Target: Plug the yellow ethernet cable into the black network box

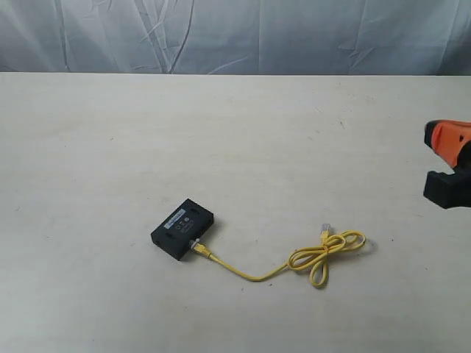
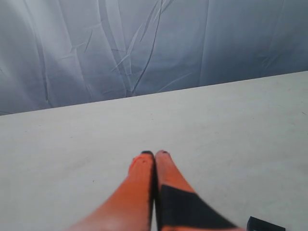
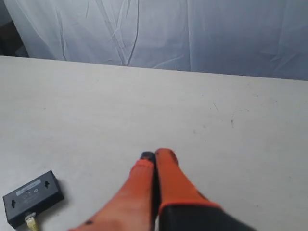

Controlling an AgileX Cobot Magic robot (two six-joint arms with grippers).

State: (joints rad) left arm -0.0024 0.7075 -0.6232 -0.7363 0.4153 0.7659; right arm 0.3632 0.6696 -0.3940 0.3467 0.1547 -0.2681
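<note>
Exterior view: whole yellow ethernet cable (image 1: 322, 251) | right wrist: black network box (image 3: 32, 198)

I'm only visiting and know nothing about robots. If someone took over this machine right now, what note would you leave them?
Left gripper: shut, holding nothing.
Right gripper: shut, holding nothing, away from the cable.
The black network box lies flat on the table. One plug of the yellow ethernet cable sits at its side, apparently inserted; the other end lies loose by the loop.
Left to do: check the plug is fully seated.
</note>
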